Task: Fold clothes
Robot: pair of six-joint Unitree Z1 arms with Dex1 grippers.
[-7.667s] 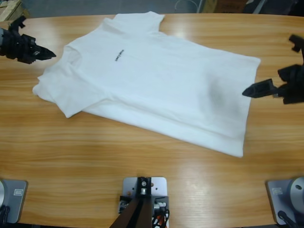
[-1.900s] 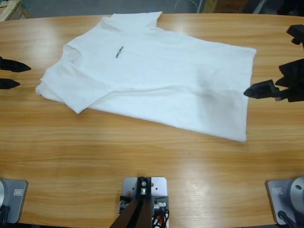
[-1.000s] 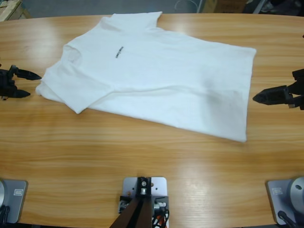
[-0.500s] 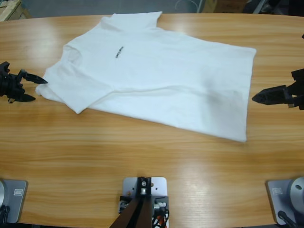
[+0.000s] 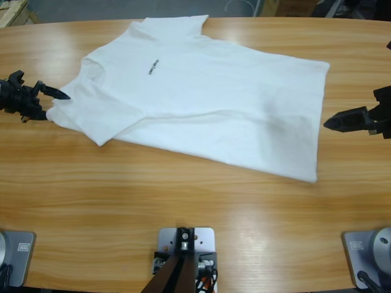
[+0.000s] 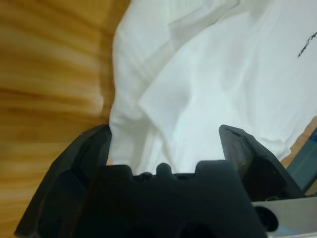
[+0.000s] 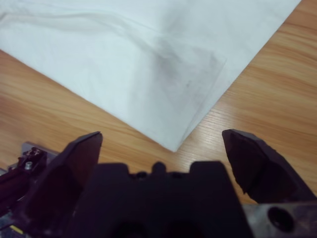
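The clothes are one white T-shirt (image 5: 208,104), lying flat and askew on the wooden table, with a small black print (image 5: 151,67) on the chest. Its neck points to the upper left and its hem to the right. My left gripper (image 5: 55,105) is at the left sleeve. In the left wrist view the left gripper (image 6: 166,131) is open, with the sleeve's rumpled edge (image 6: 143,124) reaching in between the jaws. My right gripper (image 5: 330,123) hovers just off the hem's right edge. In the right wrist view the right gripper (image 7: 161,135) is open, and the hem corner (image 7: 173,144) lies ahead of it, untouched.
Bare wooden table (image 5: 183,207) stretches in front of the shirt down to the near edge. A greyish smudge (image 5: 281,125) marks the shirt near the hem. A cardboard box (image 5: 12,9) shows beyond the table's far left corner.
My left gripper has come down to the left sleeve, so the sleeve edge now sits between its jaws. The right gripper and the shirt have hardly moved.
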